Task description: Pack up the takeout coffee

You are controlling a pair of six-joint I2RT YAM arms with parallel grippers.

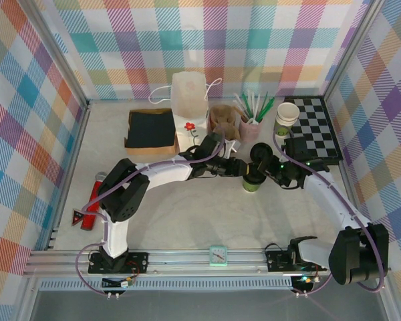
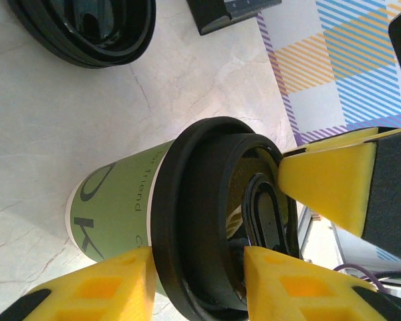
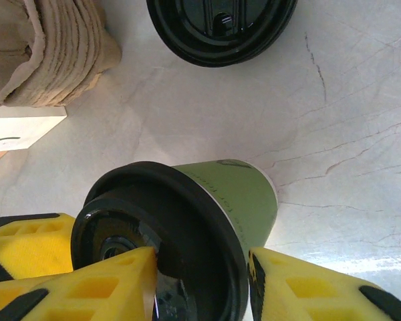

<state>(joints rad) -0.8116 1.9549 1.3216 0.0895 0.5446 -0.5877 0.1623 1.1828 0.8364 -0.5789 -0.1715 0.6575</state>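
Observation:
The takeout coffee is a green-and-cream paper cup with a black lid. It stands on the marble table just right of centre. Both arms meet over it. In the left wrist view my left gripper is shut on the lid of the coffee, one yellow finger outside the rim and one on the lid's top. In the right wrist view my right gripper pinches the opposite side of the rim of the coffee the same way. The white flower-printed paper bag stands upright at the back.
A stack of black lids lies just beyond the cup, beside brown cup carriers. A pink cup of straws, lidless cups and a checkered board sit back right. A cardboard box is back left.

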